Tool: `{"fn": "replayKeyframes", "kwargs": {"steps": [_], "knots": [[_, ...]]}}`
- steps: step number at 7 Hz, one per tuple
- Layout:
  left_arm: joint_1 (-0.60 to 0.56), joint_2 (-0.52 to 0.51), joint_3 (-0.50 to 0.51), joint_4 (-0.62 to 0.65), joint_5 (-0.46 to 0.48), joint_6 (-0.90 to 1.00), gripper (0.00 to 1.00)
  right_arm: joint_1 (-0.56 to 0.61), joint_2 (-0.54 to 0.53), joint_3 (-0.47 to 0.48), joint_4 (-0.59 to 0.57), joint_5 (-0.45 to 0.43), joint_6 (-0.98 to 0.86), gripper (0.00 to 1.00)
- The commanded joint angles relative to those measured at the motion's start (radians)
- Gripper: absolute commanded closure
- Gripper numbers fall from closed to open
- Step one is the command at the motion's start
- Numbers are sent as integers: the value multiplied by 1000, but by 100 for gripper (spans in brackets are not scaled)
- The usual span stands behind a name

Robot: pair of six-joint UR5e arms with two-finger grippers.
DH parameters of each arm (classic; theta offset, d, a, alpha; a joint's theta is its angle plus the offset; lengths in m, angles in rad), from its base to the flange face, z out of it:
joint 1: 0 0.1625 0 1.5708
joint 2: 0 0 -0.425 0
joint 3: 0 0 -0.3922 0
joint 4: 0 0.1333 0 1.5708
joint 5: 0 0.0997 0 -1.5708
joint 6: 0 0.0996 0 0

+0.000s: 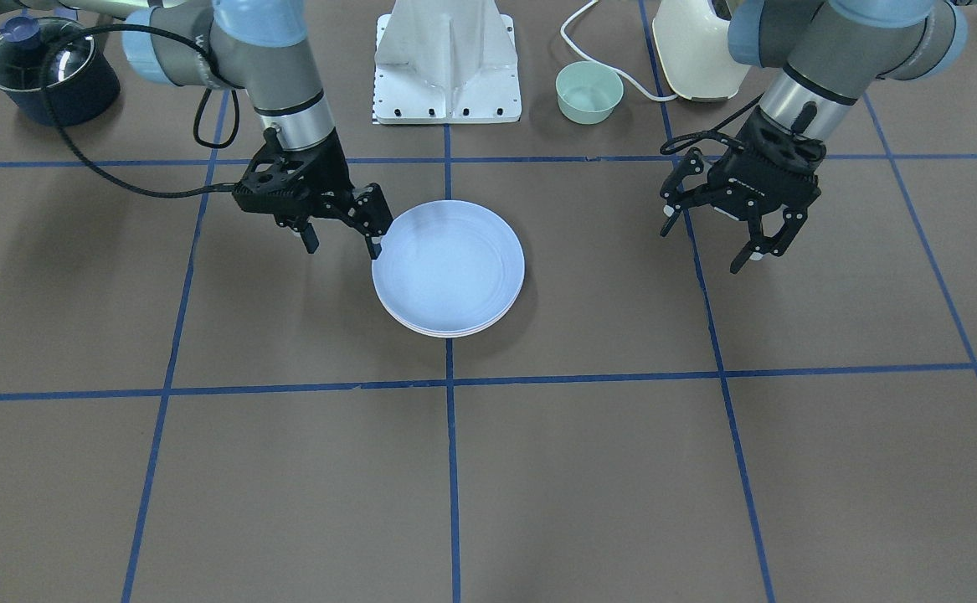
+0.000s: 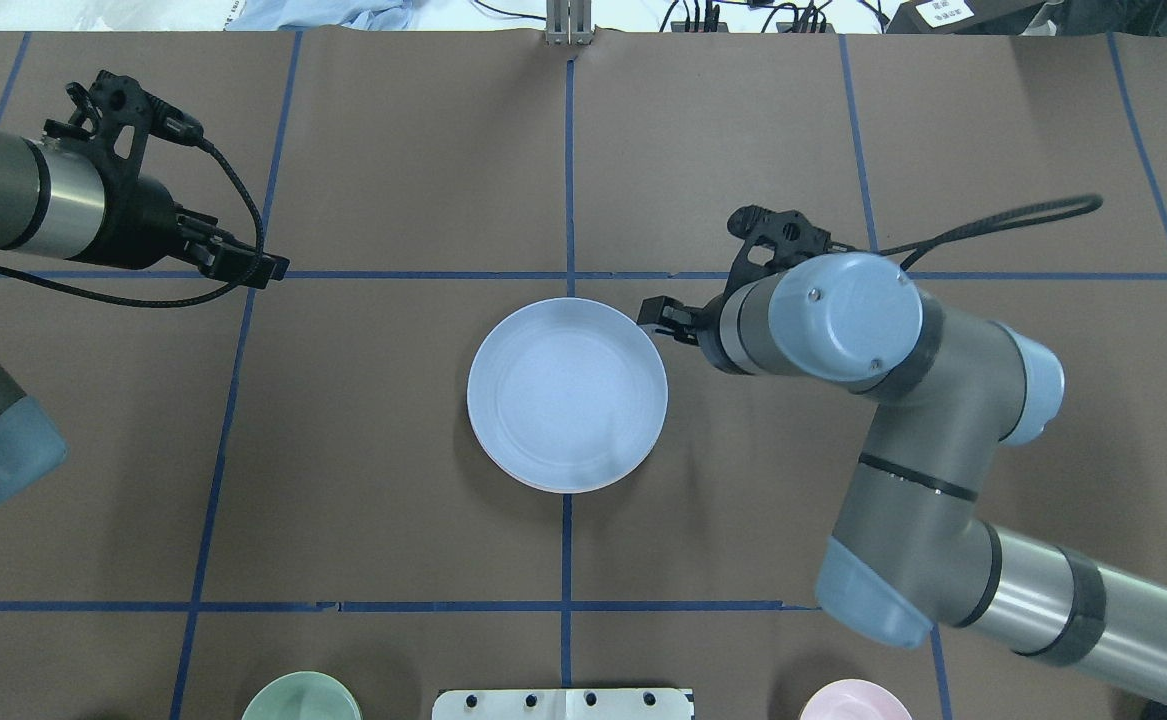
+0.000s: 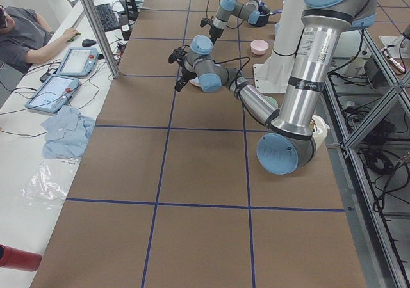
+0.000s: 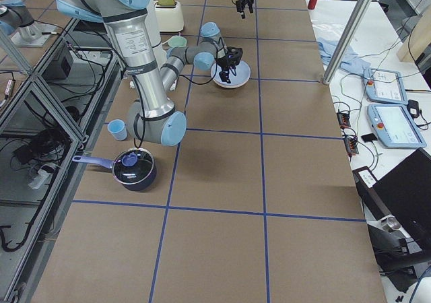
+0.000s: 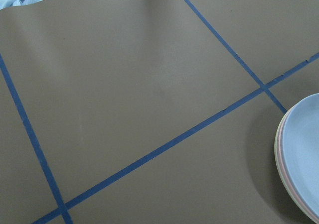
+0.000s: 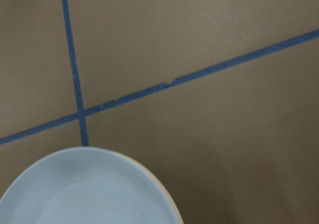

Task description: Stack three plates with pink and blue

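Note:
The light blue plate (image 1: 448,266) lies on top of a stack at the table's middle and also shows in the overhead view (image 2: 567,394). A pink rim (image 5: 279,165) peeks out under it. More rims show below the blue plate in the front view, but I cannot make out a cream-green plate. My right gripper (image 1: 343,243) is open, raised beside the stack, and its fingertips (image 1: 375,247) are higher than the blue plate's rim. My left gripper (image 1: 710,243) is open and empty, well away from the stack.
A mint bowl (image 1: 588,92), a cream toaster (image 1: 697,50) and the white robot base (image 1: 448,67) stand on the robot's side. A dark lidded pot (image 1: 48,71) stands on the robot's right. A small pink bowl (image 2: 855,702) sits beside the white base.

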Motion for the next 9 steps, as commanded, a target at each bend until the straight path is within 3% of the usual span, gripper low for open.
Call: {"fn": "replayKeyframes", "kwargs": {"steps": [1,2,4,6,7,8,9], "knots": [[-60,20,-2,9,-31,62,0,320,-14,-6,-89,327,-302,0],[-133,54,0,14,-74,188,0,465,-41,-7,-190,434,-580,0],[-293,120,3,63,-146,440,0,654,-121,-10,-364,488,-1045,0],[-529,162,52,189,-255,821,0,794,-279,-66,-355,540,-1410,0],[-624,200,107,237,-302,946,0,858,-345,-111,-342,544,-1558,0],[-674,238,168,232,-359,956,0,908,-420,-127,-337,571,-1578,0],[-682,283,240,229,-344,949,0,937,-509,-130,-319,597,-1578,0]]}}
